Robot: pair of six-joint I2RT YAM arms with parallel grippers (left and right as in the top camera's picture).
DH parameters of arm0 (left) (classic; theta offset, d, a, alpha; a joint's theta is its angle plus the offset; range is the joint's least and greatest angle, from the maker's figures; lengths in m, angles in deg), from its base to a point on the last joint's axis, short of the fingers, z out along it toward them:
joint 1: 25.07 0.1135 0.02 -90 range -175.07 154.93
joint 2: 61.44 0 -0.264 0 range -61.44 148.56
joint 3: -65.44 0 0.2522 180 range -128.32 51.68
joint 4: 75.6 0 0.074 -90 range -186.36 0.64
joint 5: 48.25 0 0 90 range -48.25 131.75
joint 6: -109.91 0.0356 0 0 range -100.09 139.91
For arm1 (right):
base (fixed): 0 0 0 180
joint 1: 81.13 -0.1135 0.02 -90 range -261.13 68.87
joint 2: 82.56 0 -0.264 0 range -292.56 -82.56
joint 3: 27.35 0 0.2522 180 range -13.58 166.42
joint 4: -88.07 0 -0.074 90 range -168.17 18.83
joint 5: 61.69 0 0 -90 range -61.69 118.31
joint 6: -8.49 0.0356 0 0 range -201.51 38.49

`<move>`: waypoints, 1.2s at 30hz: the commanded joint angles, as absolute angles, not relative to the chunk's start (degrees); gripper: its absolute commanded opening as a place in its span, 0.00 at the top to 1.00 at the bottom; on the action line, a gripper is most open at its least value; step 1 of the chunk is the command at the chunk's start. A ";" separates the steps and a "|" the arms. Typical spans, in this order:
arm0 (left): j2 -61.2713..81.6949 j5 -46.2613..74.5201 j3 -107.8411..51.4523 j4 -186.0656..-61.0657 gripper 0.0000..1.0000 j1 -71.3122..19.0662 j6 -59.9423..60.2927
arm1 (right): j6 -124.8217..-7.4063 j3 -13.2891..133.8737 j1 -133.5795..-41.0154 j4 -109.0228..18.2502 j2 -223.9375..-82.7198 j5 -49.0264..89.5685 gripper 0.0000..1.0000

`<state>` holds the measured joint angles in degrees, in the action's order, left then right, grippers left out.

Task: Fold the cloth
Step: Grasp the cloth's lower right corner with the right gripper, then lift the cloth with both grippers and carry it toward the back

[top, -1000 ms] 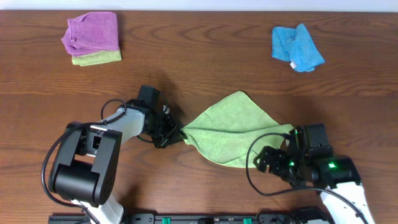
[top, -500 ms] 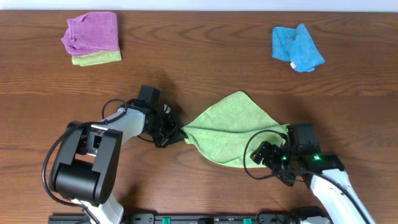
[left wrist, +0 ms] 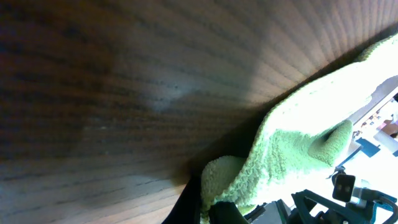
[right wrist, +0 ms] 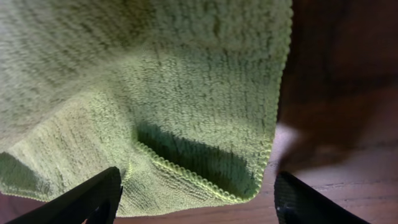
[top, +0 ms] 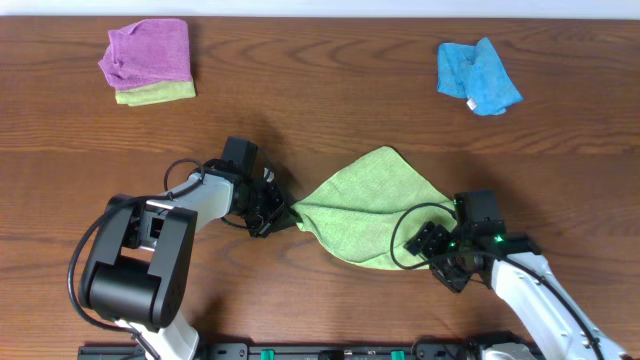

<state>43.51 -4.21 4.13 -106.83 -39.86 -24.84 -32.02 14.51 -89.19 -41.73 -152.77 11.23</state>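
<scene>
Lying across the middle of the brown wooden surface (top: 330, 100), the green cloth (top: 375, 215) is spreading as a loose, rumpled diamond between the two arms, well apart from the purple cloth (top: 148, 50) and the blue cloth (top: 477, 76) along the far side. Thin terry pile, limp: I am judging it light and soft, sagging wherever unsupported and dragging rather than sliding on the wood, with no breakage risk. The left gripper (top: 278, 212) is pinching the cloth's left corner, jaws pressed together on a bunched wad of pile. The right gripper (top: 442, 255) is hovering over the right corner, jaws spread, gripping nothing. The best hold is looking like the stitched hem (right wrist: 277, 115) at that corner, where a small ridge is lifting off the wood.
</scene>
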 commanded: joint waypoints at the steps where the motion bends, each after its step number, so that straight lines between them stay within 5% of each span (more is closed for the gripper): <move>1: 44.91 -2.92 4.90 -106.86 0.94 -40.10 -23.79 | -28.76 14.32 -89.04 -41.79 -153.19 11.36 0.25; 14: 44.91 -3.33 4.90 -106.79 0.94 -40.10 -23.79 | -27.06 14.32 -89.12 -45.46 -159.00 9.83 0.43; 17: 44.91 -3.33 4.90 -106.79 0.94 -40.10 -23.75 | -27.10 14.32 -89.67 -47.19 -161.01 9.81 0.62; 21: 44.91 -3.27 4.90 -105.46 0.94 -40.08 -22.46 | -27.89 14.32 -89.82 -51.47 -161.75 10.25 0.98; 36: 44.91 1.28 4.92 -96.23 0.94 -38.29 -23.48 | -30.66 16.15 -89.78 -71.98 -166.45 10.93 0.99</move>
<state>44.17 -1.52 4.39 -96.17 -39.58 -23.79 -29.83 14.84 -89.30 -71.73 -164.42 10.97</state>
